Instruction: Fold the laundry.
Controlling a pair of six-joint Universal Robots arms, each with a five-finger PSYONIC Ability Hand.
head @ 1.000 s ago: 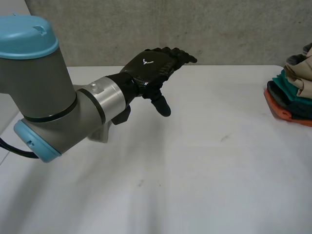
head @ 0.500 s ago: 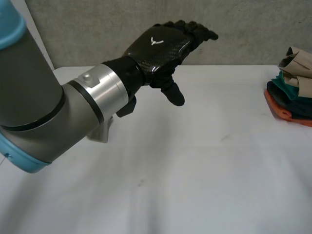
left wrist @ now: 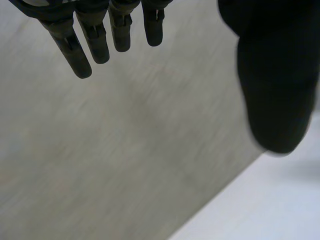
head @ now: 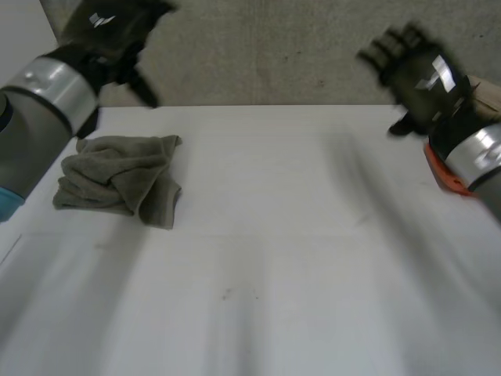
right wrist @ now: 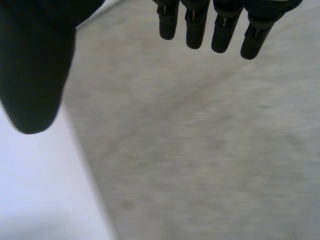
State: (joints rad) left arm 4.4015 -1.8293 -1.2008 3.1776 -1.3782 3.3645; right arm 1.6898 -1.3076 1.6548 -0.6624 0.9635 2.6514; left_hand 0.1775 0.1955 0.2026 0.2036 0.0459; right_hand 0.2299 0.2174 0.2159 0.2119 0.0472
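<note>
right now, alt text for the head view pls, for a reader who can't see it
A crumpled grey-green cloth lies on the white table, toward its far left side. The left hand hovers open above and behind the cloth. The right hand hovers open over the table's far right, and neither hand holds anything.

Robot lab or test bench, not a home: bare grey concrete wall [head: 274, 55] behind a plain white table [head: 274, 274]; grey-jointed left robot arm [head: 31, 133] over its left edge, right robot arm [head: 485, 160] over its right edge.
</note>
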